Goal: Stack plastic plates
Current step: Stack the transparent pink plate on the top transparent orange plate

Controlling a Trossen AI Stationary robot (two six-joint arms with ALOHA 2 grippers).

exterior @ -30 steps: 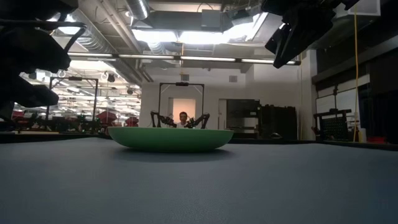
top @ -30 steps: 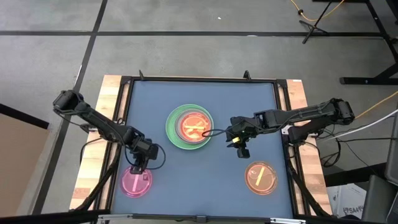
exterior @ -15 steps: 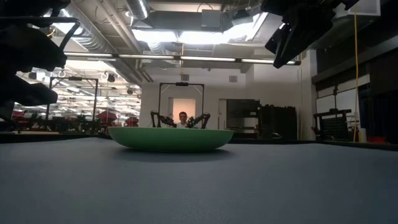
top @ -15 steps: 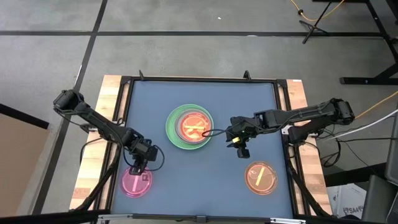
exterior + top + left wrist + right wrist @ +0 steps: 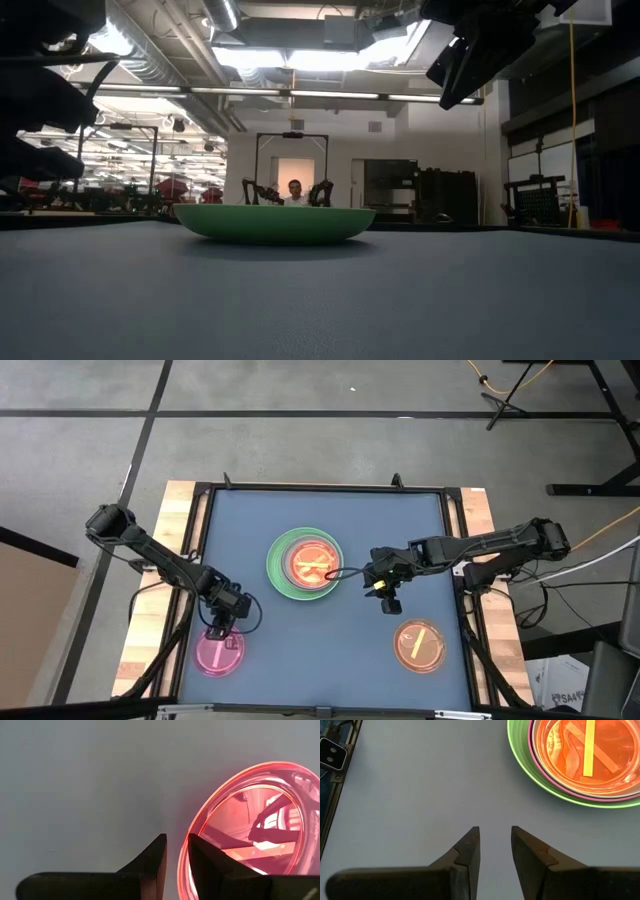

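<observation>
High view: the left end effector (image 5: 219,628) is poised at the rim of the small translucent pink plastic plate (image 5: 219,654), fingers slightly parted around its edge. Pinching and lifting toward the green-based stack (image 5: 306,564) is judged next. The right end effector (image 5: 383,588), fingers spread, is held beside the stack.

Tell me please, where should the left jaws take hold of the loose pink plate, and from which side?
Grip the raised rim of the pink plate at its edge nearest the left gripper, coming down from above. The plate lies flat and shallow, so only the thin rim offers a hold; one finger probably belongs inside it, the other outside.
</observation>
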